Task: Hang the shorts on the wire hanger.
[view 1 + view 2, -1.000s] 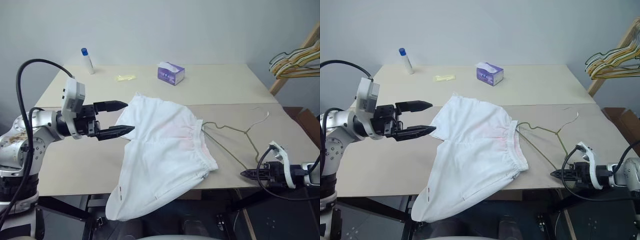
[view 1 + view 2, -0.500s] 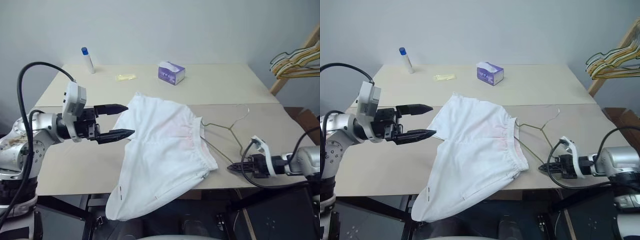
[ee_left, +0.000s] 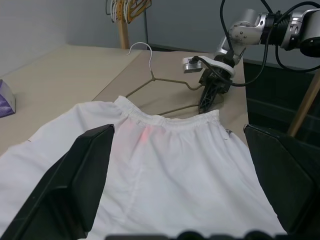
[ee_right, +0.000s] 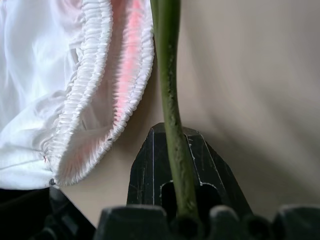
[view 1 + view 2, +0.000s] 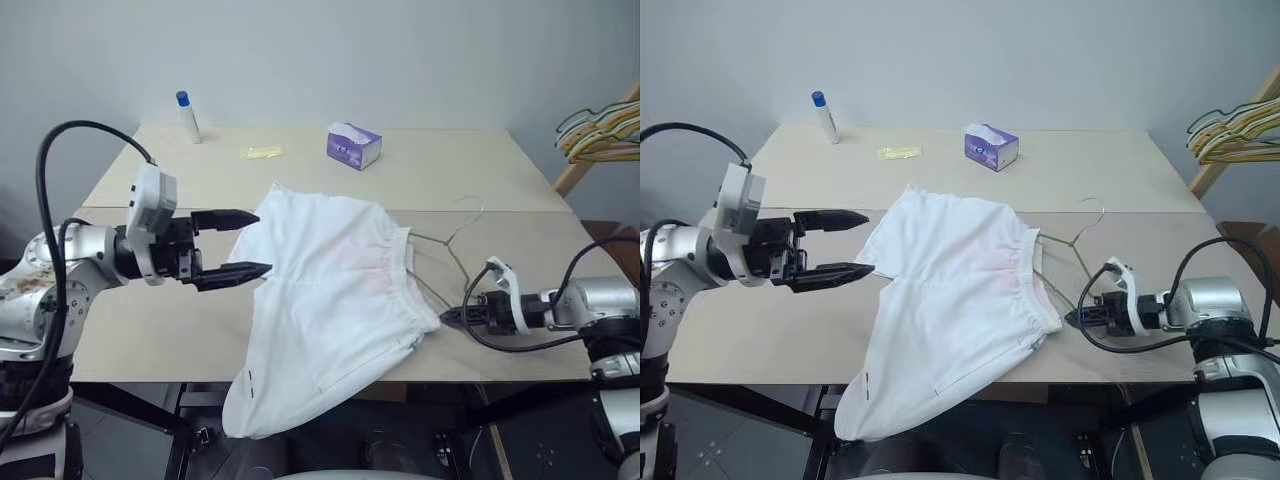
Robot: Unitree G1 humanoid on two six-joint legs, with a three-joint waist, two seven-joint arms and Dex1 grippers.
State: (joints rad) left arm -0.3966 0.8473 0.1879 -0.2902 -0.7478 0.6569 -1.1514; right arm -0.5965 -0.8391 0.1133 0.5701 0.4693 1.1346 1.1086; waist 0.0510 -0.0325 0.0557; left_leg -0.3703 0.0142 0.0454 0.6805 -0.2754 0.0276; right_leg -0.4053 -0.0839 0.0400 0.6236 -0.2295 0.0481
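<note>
At the far left the left gripper (image 5: 235, 245) hovers above the tabletop (image 5: 140, 330) with its two black fingers spread wide and nothing between them, pointing across toward the leg end of the shorts (image 5: 330, 300), just beside the cloth but not touching it. The shorts lie flat in the middle, their long axis running from the gathered waistband at the right-hand side down toward the near edge, where one leg hangs over the tabletop's front edge. Behind them, well apart, stand a small bottle with a blue cap (image 5: 187, 116), a yellowish scrap (image 5: 262, 152) and a purple tissue box (image 5: 354, 145). To the right of the waistband is the wire hanger (image 5: 447, 243), tilted up with its hook raised off the tabletop and pointing away toward the back and one shoulder tucked at or just inside the waistband opening; how far in it goes cannot be told. The right gripper (image 5: 452, 316) is clamped shut on the hanger's near wire, as the right wrist view shows, with the wire running straight out between the fingers and the pink-tinted inside of the waistband just beside it. So the move ahead seems to turn on this: the waistband opening lies directly to the left of the right gripper, along the line of the held wire, and the left gripper is the nearer one for pinning or lifting the cloth. At the far right a bunch of coloured hangers (image 5: 605, 125) hangs from a wooden stand.
</note>
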